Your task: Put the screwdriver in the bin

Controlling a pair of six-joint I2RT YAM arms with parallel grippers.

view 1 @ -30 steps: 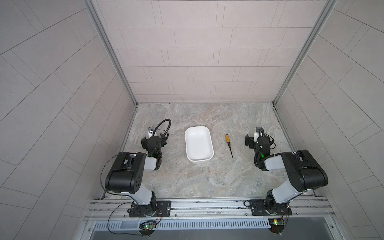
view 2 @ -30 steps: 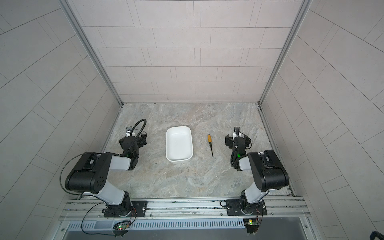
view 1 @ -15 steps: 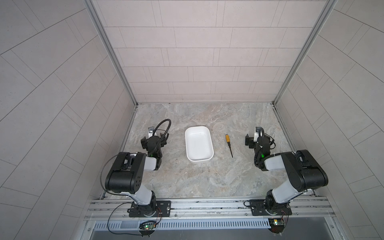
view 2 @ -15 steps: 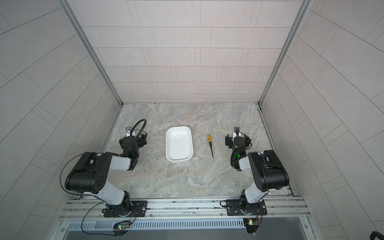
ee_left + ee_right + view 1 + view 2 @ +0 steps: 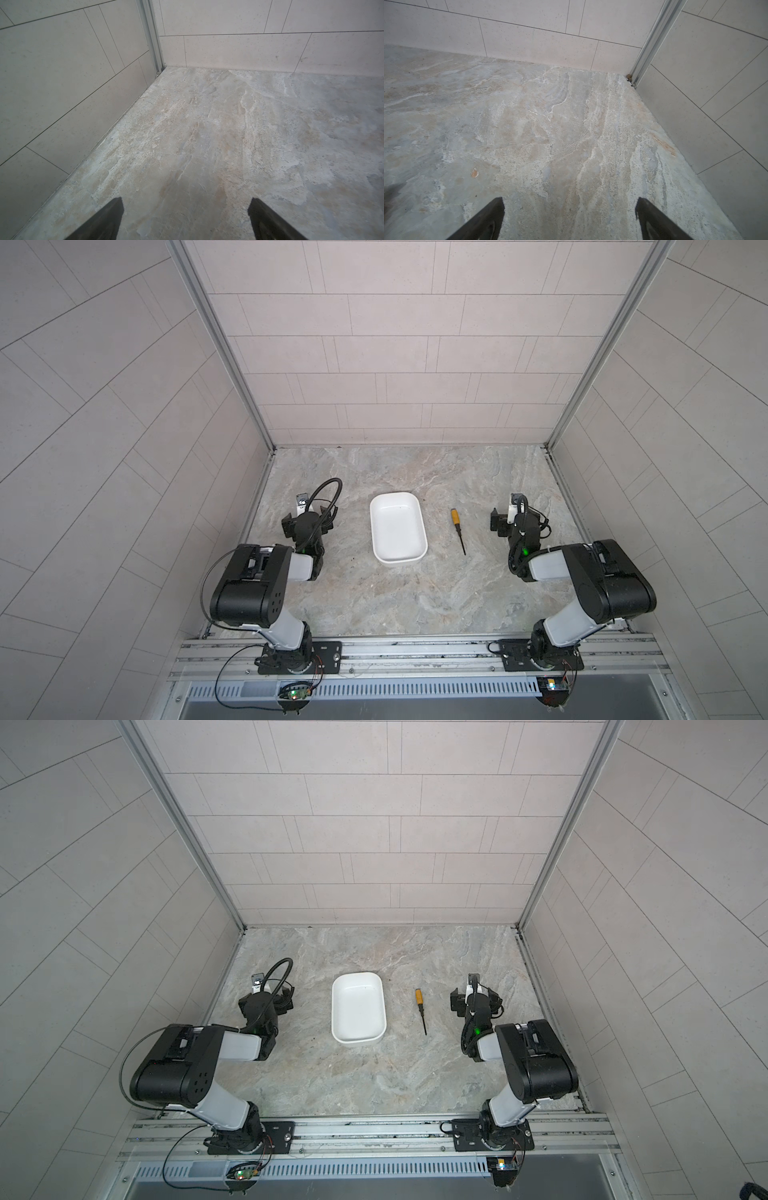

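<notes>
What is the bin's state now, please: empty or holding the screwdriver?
Empty: the bin holds nothing; the screwdriver lies on the table beside it.

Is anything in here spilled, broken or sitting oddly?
Nothing stands out. The bin sits upright and empty; the screwdriver lies flat on the table beside it, not touching. The left gripper and right gripper are open, holding nothing.

1. Both top views looked down from high at the front toward the back wall (image 5: 395, 364), sharing the whole surface (image 5: 395, 605).
2. Left wrist camera, low over it, faced the left back corner (image 5: 160, 70).
3. Right wrist camera faced the right back corner (image 5: 632, 81).
</notes>
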